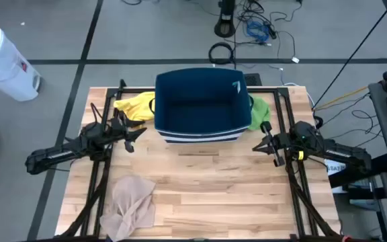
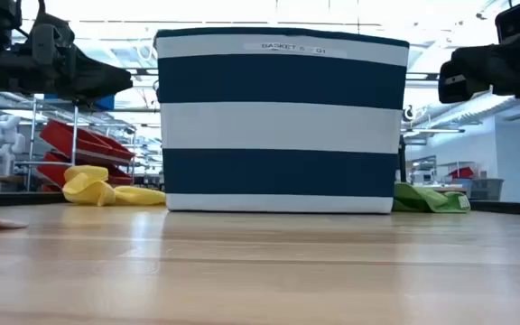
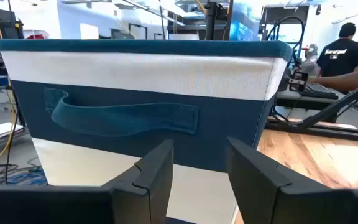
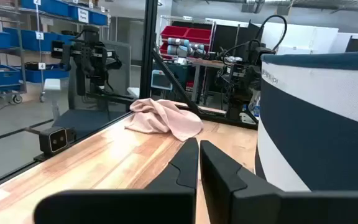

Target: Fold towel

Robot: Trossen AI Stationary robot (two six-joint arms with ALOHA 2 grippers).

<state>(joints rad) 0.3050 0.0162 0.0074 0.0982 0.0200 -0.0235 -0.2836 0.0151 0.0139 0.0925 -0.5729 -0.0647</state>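
**Table stock: one crumpled towel, one basket, two cloths, both arms hovering empty**

Item 1. Towel (image 1: 132, 202): beige-pink, crumpled in a loose heap, unfolded. Lies on the wooden table (image 1: 207, 181) at about 7 o'clock from the table's centre in the high view, near the front left corner. Nothing touches it. Also seen past the right arm's fingers as a pink mound (image 4: 164, 118) on the far side of the boards.

Item 2. Basket (image 1: 200, 104): fabric bin, navy with white bands, upright and open-topped, at 12 o'clock against the table's back edge. A cloth handle (image 3: 123, 115) is sewn to the side facing the left arm.

Item 3. Yellow cloth (image 1: 134, 106): bunched, just beside the basket at its 9 o'clock.

Item 4. Green cloth (image 1: 259, 112): bunched, just beside the basket at its 3 o'clock.

Item 5. Left gripper (image 1: 137, 132): at 9 o'clock of the table, raised above the boards, pointed at the basket. Fingers parted with a clear gap, holding nothing.

Item 6. Right gripper (image 1: 263, 144): at 3 o'clock of the table, raised above the boards beside the basket. Fingers pressed together, empty.

Item 7. Person (image 3: 340, 53): in a dark shirt, in the room beyond the table, seen from behind.
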